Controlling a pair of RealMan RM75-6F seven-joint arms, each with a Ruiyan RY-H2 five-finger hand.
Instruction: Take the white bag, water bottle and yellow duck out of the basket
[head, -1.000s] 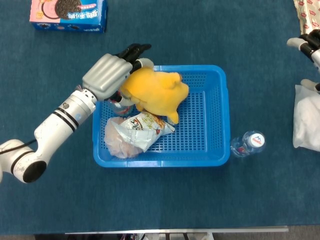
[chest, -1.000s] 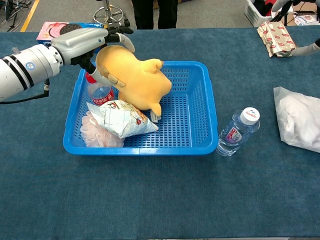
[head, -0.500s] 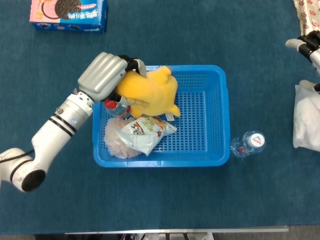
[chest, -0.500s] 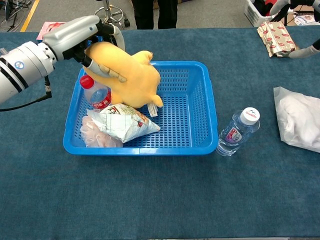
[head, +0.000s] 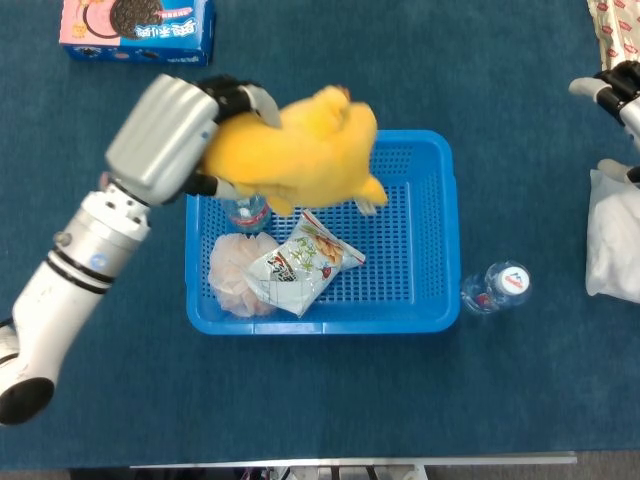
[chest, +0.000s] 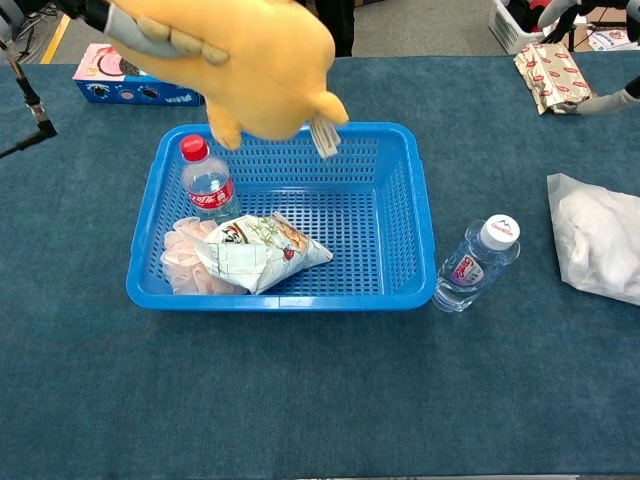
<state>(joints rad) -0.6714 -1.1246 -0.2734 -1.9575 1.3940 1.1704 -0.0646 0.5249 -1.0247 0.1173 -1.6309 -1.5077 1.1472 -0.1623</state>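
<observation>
Up above the basket (head: 420, 300), the left hand (head: 170, 135) grips the yellow duck (head: 295, 150) with fingers wrapped around it.

yellow duck (head: 295, 150) held above basket (head: 420, 250) | water bottle (head: 497, 287), white bag (head: 612, 235) on table

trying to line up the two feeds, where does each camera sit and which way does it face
Head view: sits high, looks almost straight down on the blue basket; shows the left arm and left hand gripping the yellow duck, and part of the right hand at the right edge.
Chest view: sits lower at the near table edge, looks forward across the table; only the fingers on the duck and part of the right hand show.
Shared: the basket, the duck, the red-capped bottle and snack bag inside it, the water bottle and white bag outside.
</observation>
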